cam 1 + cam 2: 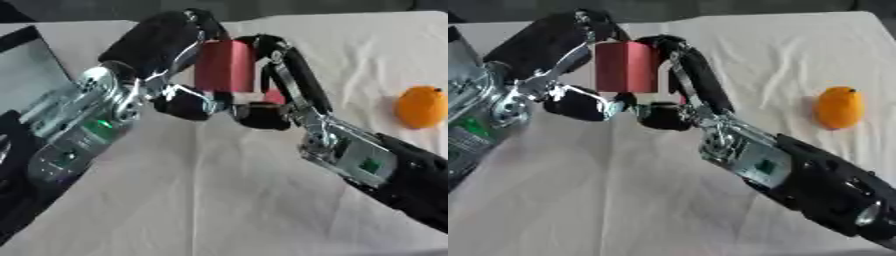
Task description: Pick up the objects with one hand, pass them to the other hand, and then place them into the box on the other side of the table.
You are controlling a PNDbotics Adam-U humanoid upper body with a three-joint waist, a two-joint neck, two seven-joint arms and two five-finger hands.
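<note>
Both of my hands meet above the middle of the cloth-covered table (219, 200), and between them sits a red block (225, 66).

From the left eye, my left hand (162, 42) comes in from the left, its dark fingers curled over the top and left side of the red block while its thumb reaches in underneath. My right hand (289, 75) comes up from the lower right, fingers wrapped along the block's right side and its thumb tucked below, close to the left thumb. The block is held upright off the cloth, gripped from both sides at once. An orange fruit (421, 106) lies on the cloth well apart to the right, near the edge of the picture. At the far left this eye shows a dark-rimmed grey box (31, 70), partly behind my left forearm.

From the right eye, the block's two side-by-side faces are plainer, and the curl of my right fingers down its right edge is clearer. More of my right forearm shows, running to the lower right corner. The fruit sits farther from the edge here, with a small dark stem end on top. Only a sliver of the box shows at the left border.
</note>
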